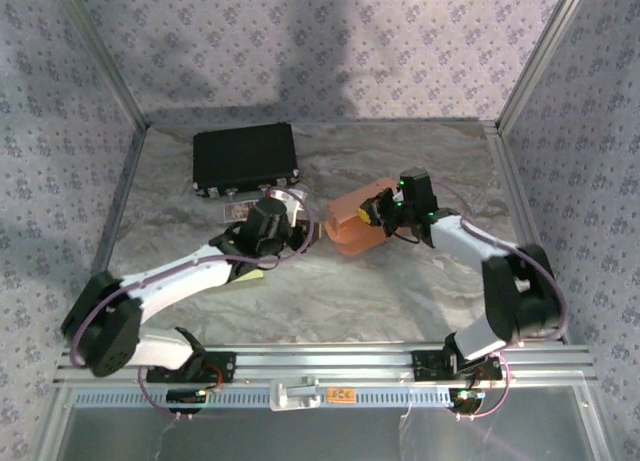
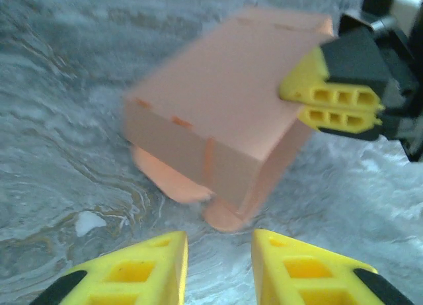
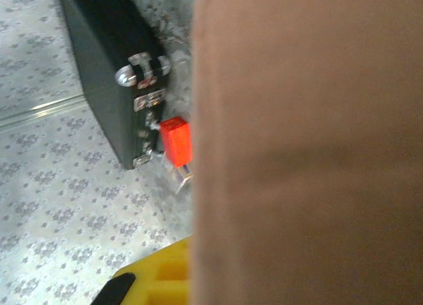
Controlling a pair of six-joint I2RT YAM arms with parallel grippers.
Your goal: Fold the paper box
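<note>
Orange card, folded into a squat paper box [image 2: 218, 120], sits a little right of the middle of the overhead frame, held above the grey marbled surface [image 1: 330, 301]. From the left wrist camera it looks tilted, with its far corner raised. The picture is blurred there, so I cannot tell how far its underside is above the surface. Two rounded flaps [image 2: 175, 182] poke out loose beneath it, and the far side of the box is hidden.

The right gripper [image 2: 330, 105] is pinched tight on the box's upper right edge, its two yellow fingers pressed together with the card between them. Its own camera is so close that the box is a brown-orange blur over the right half of the frame, and one yellow finger [image 3: 162, 278] is cut off at the bottom edge.

The left gripper [image 2: 218, 268] sits just short of the box's near corner. Its jaws are parted with a clear gap, nothing is between them, and they are not touching the box. Its fingertips are cut by the bottom of the frame.

Toward the upper left of the overhead view lies a black case [image 1: 245, 159], apart from the box. A small red tab [image 3: 175, 139] stands by its latches; I cannot make out what it is.
</note>
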